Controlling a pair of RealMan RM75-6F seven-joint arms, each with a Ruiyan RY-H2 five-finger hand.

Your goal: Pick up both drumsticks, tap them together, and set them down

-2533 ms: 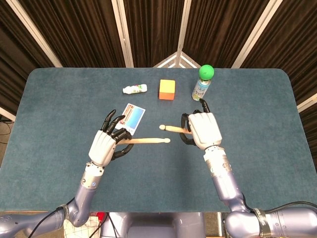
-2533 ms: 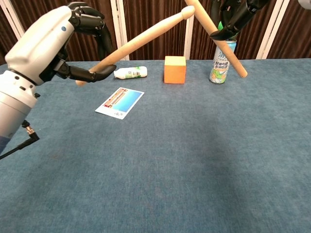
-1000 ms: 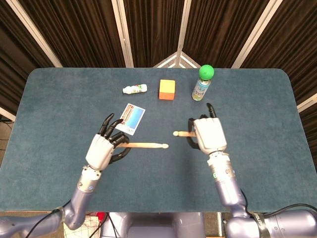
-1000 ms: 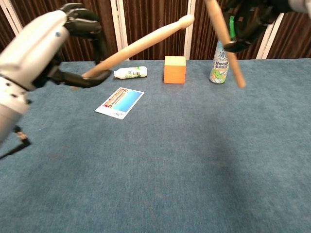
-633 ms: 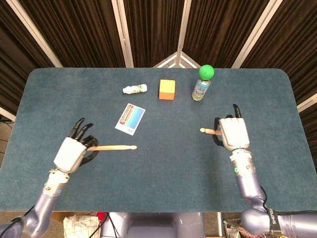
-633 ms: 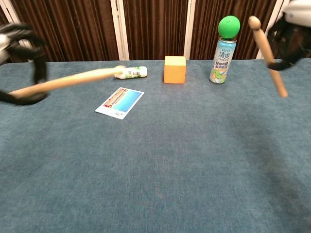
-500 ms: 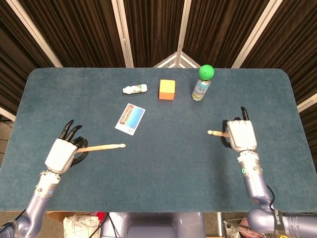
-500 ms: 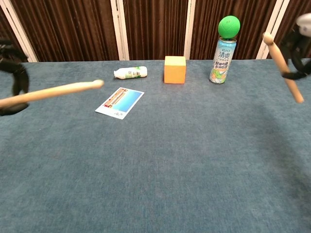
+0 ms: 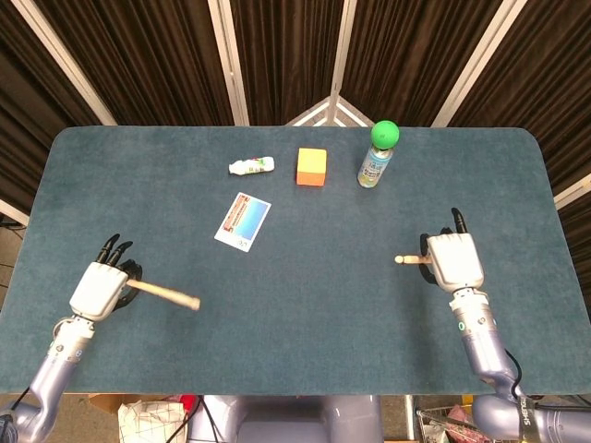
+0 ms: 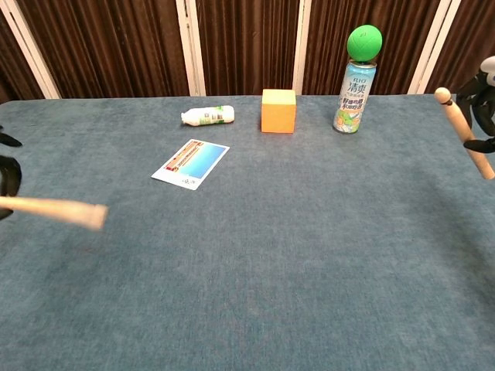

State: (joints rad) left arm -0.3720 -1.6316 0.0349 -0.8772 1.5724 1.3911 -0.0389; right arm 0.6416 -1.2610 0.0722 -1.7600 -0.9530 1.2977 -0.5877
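My left hand [image 9: 98,288] is at the table's front left and grips one wooden drumstick [image 9: 166,295], whose free end points right and slightly toward me. In the chest view that drumstick [image 10: 56,210] pokes in, blurred, from the left edge, and only a dark bit of the left hand [image 10: 6,176] shows. My right hand [image 9: 454,260] is at the right side of the table and grips the second drumstick [image 9: 409,261], tip pointing left. The chest view shows this stick [image 10: 464,133] slanted at the right edge, with the right hand [image 10: 486,108] mostly cut off.
On the blue tabletop [image 9: 314,305] at the back are a small white bottle [image 9: 251,166], an orange cube [image 9: 311,167] and a spray can with a green ball on top [image 9: 378,154]. A blue and white card [image 9: 244,221] lies left of centre.
Both hands have drawn apart, each still holding its drumstick, after the sticks crossed near the middle. The left hand moved left and toward me, its stick swinging down; the right hand moved right.
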